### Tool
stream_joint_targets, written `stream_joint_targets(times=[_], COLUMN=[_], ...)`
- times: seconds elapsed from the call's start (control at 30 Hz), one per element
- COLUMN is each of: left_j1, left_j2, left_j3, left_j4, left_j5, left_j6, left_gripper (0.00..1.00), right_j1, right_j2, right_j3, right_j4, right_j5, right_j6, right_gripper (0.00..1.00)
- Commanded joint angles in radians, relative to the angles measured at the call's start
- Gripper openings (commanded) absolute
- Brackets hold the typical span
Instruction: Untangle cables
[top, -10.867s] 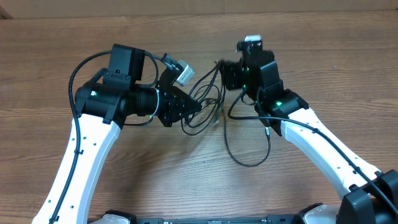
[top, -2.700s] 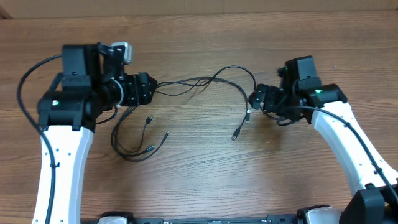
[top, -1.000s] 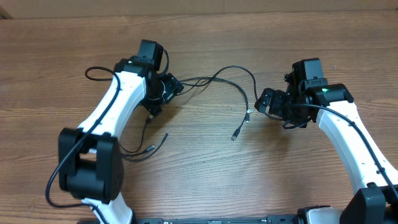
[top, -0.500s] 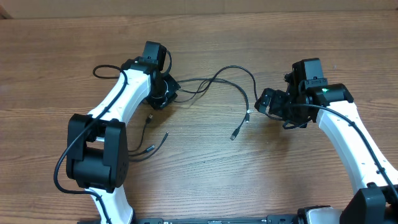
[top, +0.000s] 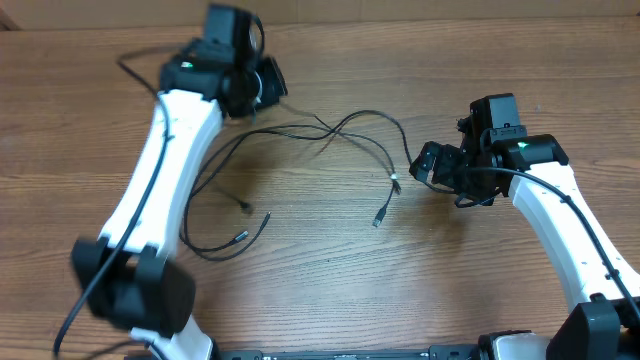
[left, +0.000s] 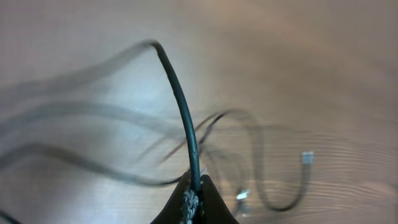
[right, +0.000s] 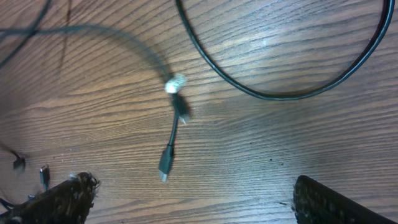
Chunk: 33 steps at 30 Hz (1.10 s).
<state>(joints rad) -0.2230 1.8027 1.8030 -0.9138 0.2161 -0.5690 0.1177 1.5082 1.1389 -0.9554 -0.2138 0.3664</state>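
landmark: white-tipped plug (top: 395, 181), lying on the table (top: 320, 300) near its middle.

- right gripper (top: 421, 164): just beside the plug, on the right arm's side, low over the wood. in the right wrist view its fingers (right: 62, 198) stand far apart at the bottom corners with only bare wood between them; jaws released, holding nothing. the plug (right: 176, 83) lies ahead of them, untouched.
- usb plug (top: 379, 216): just nearer the robot than the white-tipped one, apart from it; in the right wrist view (right: 166, 165) it lies flat, tip toward the fingers.
- a sharp black arc crosses the top of the right wrist view, beyond the white-tipped plug; cannot tell which cord it is.
- cables (top: 385, 118): run from the white-tipped plug up in an arc, then across toward the left arm, crossing one another partway. further on the same side, loose loops sag toward the robot and end in small plugs well apart from the white-tipped one.
- left gripper (top: 266, 84): well away from the plug, toward the far left of the table, raised. in the left wrist view (left: 194, 190) the jaws are clenched on one cord (left: 180, 106), which rises from the tips and bends over to the left. other strands behind are blurred.
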Motion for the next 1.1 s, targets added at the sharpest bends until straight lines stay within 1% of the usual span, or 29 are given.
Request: stream_joint_targets(times=[0.0,0.2,0.47,0.53,0.63,0.83,1.0,1.07], left_j1=[0.000,0.001,0.001,0.001,0.001,0.001,0.001,0.002], left_j2=[-0.147,-0.289,-0.418,-0.439,-0.463,-0.483,-0.479,-0.473], left_j3=[0.106,0.132,0.132,0.132,0.132,0.132,0.132,0.132], left_j4=[0.031,0.145,0.271,0.304,0.319,0.307,0.218,0.167], left_j5=[0.016,-0.026,-0.026,-0.050,-0.141,-0.374,-0.529,-0.589], left_j6=[0.174,0.229,0.238,0.256,0.255,0.256,0.251,0.220], left_gripper=[0.04,0.04,0.04,0.04,0.04,0.04,0.04,0.04], right_j1=[-0.002,-0.002,-0.002,-0.002,-0.002,-0.002,-0.002,-0.002], right_j2=[-0.028,-0.028,-0.028,-0.028,-0.028,-0.028,-0.028,-0.028], right_j3=[0.013,0.013,0.013,0.013,0.013,0.013,0.013,0.013], right_j4=[0.006,0.006,0.006,0.006,0.006,0.006,0.006,0.006], right_j5=[-0.008,-0.008,-0.008,-0.008,-0.008,-0.008,-0.008,-0.008], right_j6=[-0.001,-0.001,-0.001,-0.002,-0.002,-0.002,-0.002,-0.002], right_gripper=[1.00,1.00,1.00,1.00,1.00,1.00,1.00,1.00])
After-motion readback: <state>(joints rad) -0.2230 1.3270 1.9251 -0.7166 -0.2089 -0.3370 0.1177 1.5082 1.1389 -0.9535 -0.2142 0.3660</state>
